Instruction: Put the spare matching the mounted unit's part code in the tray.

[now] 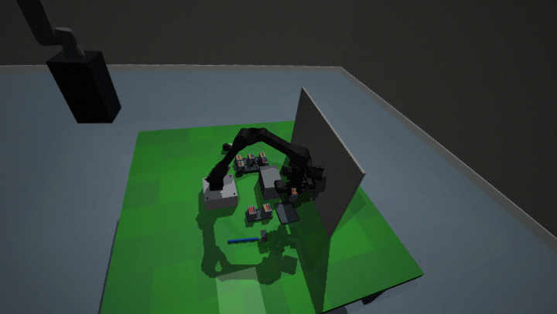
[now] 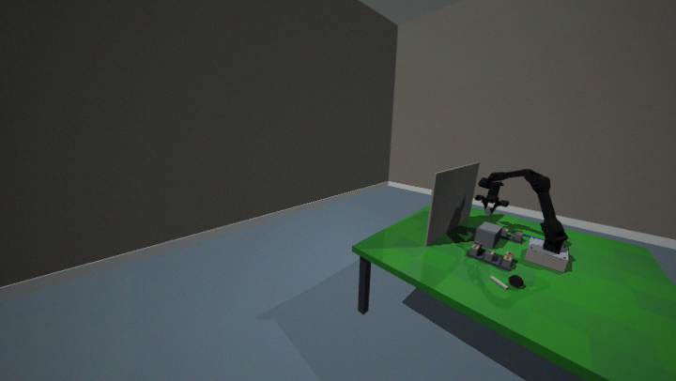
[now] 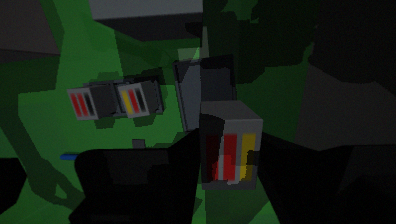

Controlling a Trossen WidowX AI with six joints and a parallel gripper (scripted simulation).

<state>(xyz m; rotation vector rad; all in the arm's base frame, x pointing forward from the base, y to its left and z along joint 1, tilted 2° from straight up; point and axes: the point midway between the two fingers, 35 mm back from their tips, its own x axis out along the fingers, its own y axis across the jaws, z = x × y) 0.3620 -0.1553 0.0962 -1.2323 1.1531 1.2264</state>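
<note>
Top view: gripper (image 1: pixel 294 192) clamps the spare (image 1: pixel 294 191) in the air between the mounted unit (image 1: pixel 268 181) and the upright panel (image 1: pixel 329 163), just short of the tray (image 1: pixel 287 213). My read: carry on until squarely over the tray, lower, then release.

Exterior view: arm (image 2: pixel 530 182) arches from its base (image 2: pixel 546 253), wrist pointing down beside the panel.

Wrist view: spare (image 3: pixel 231 145) sits between the fingers, showing red, red and yellow stripes; tray (image 3: pixel 205 87) lies just beyond, two rack spares (image 3: pixel 116 100) to its left.
</note>
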